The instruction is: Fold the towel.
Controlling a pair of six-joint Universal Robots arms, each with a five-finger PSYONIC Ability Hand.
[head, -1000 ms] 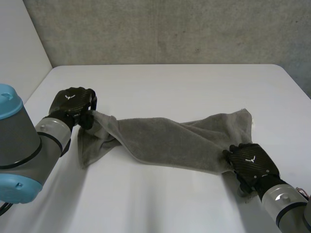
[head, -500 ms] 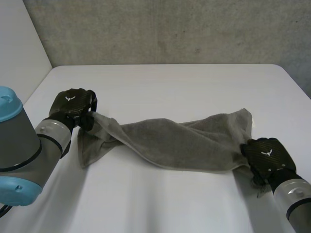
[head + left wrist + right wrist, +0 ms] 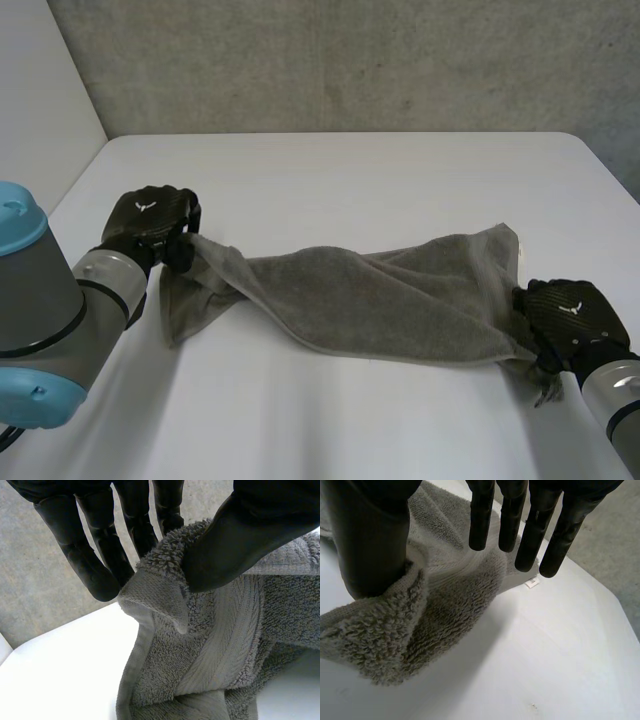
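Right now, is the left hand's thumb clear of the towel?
No, in the left wrist view the left hand pinches a corner of the towel between its thumb and fingers.

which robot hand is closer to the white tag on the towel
Right. The tag lies just past the fingertips of the right robot hand; the left robot hand pinches the towel at its opposite end.

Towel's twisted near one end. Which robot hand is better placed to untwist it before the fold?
Left, probably. The twist in the towel sits right beside the left robot hand, which pinches that corner against its thumb. The right robot hand is open at the far end, where the cloth lies flatter.
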